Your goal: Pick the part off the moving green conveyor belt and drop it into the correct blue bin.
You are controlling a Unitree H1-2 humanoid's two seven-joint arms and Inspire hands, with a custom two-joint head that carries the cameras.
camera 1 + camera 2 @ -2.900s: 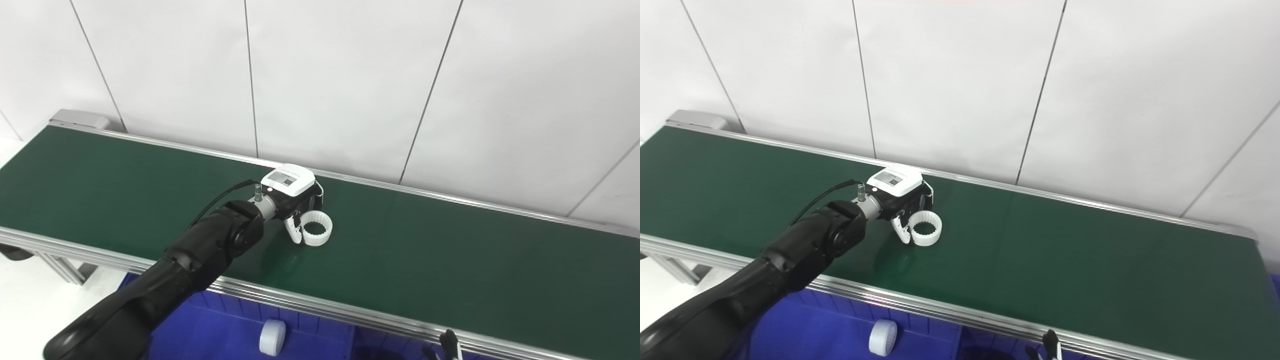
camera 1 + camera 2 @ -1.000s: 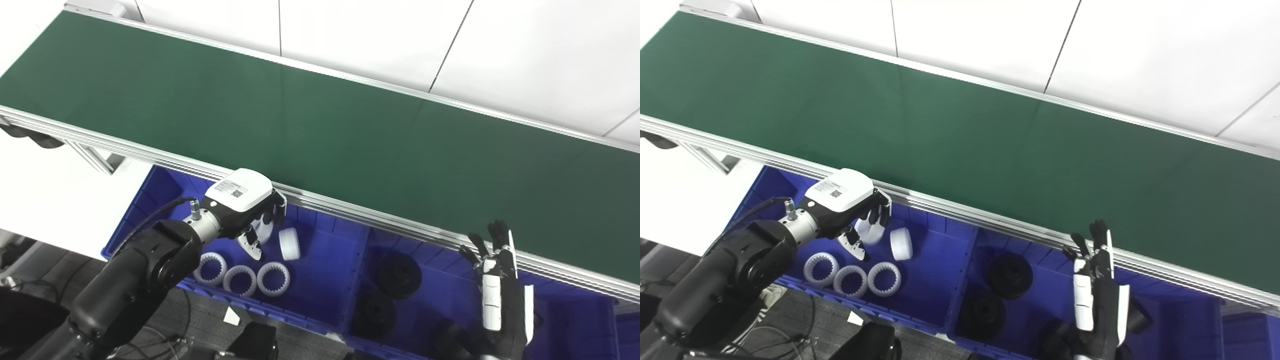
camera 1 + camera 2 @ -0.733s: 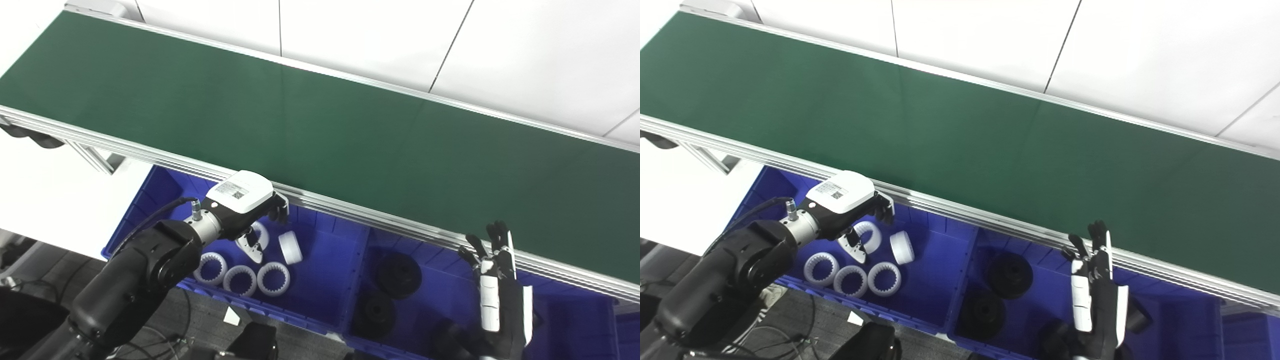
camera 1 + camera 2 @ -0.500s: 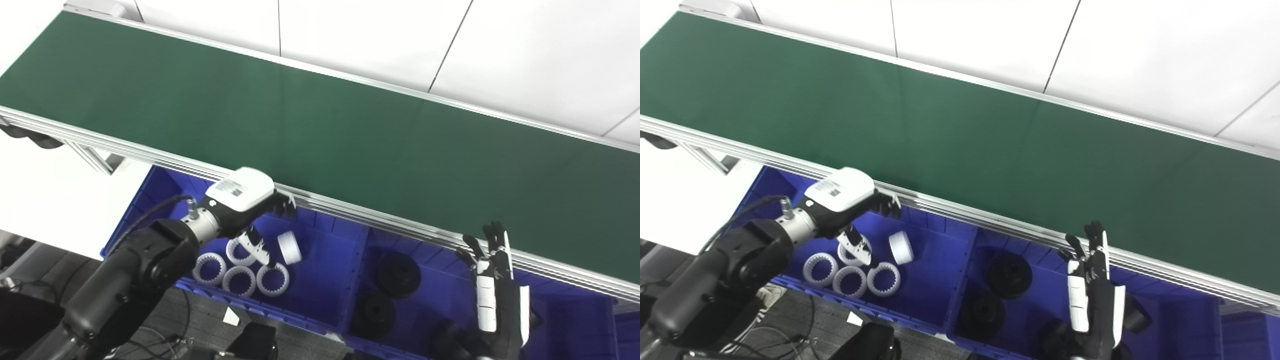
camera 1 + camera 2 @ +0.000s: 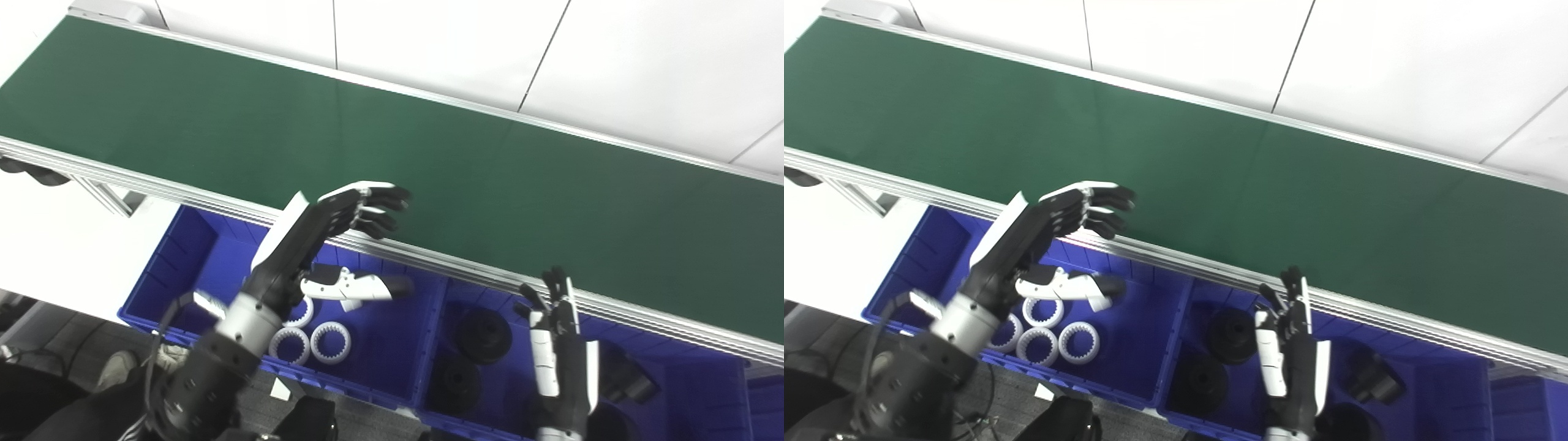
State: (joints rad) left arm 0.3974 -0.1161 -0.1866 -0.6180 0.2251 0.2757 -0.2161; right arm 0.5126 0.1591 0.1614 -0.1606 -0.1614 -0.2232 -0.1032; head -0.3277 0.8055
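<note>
From the left eye view, the left robot hand (image 5: 318, 233) is spread flat with nothing in it, raised over the near rail of the long green conveyor belt (image 5: 429, 159), thumb hanging above the left blue plastic bin (image 5: 184, 257). Empty like that, I'd judge its part is already dropped: the white toothed plastic rings (image 5: 309, 340) lie together on the bin floor.

From the right eye view, the right robot hand (image 5: 1292, 361) stands upright, fingers apart and empty, apparently waiting above the neighbouring blue bin (image 5: 1182, 312) that holds round black gear-like parts (image 5: 1228, 334). White and black parts sit in separate bins, presumably sorted by colour. No part shows on the belt.
</note>
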